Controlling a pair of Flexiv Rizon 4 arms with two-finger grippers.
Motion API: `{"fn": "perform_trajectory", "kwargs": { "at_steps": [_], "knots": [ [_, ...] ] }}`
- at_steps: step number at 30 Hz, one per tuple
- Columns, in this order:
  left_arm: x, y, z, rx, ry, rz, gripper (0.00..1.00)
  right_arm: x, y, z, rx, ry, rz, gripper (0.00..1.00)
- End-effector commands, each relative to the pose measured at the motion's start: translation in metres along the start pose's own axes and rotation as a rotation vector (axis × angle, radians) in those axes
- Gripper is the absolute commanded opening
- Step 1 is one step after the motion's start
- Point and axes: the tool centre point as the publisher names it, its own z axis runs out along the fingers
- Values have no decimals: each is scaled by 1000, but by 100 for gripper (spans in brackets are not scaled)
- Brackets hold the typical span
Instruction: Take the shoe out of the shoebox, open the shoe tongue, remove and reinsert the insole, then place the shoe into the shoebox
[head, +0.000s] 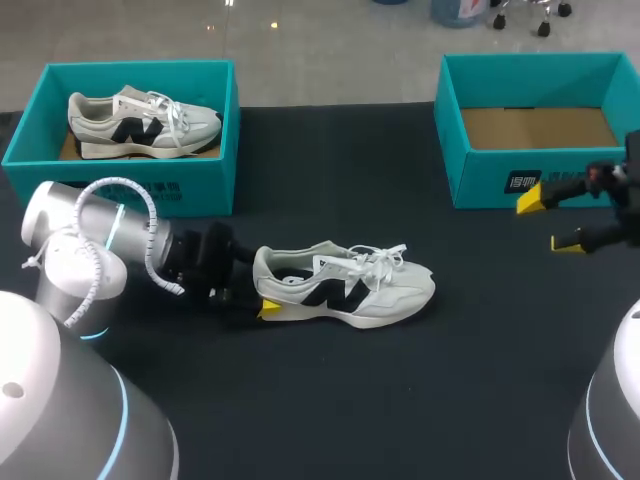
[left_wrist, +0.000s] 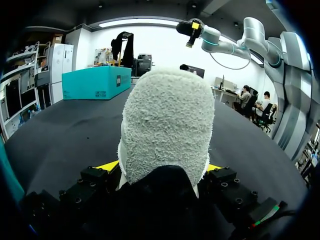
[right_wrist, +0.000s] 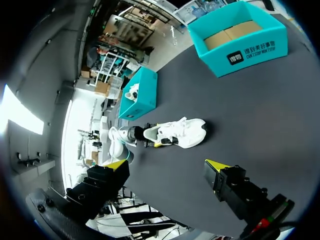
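A white sneaker (head: 350, 285) with a black side mark lies on the black table, toe to the right, laces loose on top. My left gripper (head: 263, 292) is at its heel, with a yellow tip on the near side. In the left wrist view the fuzzy heel (left_wrist: 167, 125) fills the space between my left gripper's (left_wrist: 160, 166) fingers, and both yellow tips press against its sides. My right gripper (head: 548, 220) hangs open and empty in front of the right-hand box, far from the shoe. The right wrist view shows the sneaker (right_wrist: 180, 134) well ahead of the open right gripper (right_wrist: 165, 165).
An empty teal shoebox (head: 500, 180) stands at the back right. A second teal shoebox (head: 170, 185) at the back left holds a matching sneaker (head: 140, 122). Black table surface stretches between the shoe and the right box.
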Motion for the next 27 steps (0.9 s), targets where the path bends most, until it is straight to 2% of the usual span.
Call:
{"fn": "perform_trajectory", "kwargs": {
  "at_steps": [1, 6, 13, 27],
  "knots": [
    [1, 2, 2, -3, 2, -1, 0, 21, -5, 20, -40, -73, 8, 100],
    [1, 2, 2, -3, 2, -1, 0, 39, -8, 40, -46, -163, -21, 100],
    [1, 2, 2, -3, 2, -1, 0, 57, -10, 73, -6, -225, -43, 100],
    [1, 2, 2, -3, 2, -1, 0, 71, -15, 135, 44, -404, -129, 100]
  ]
}}
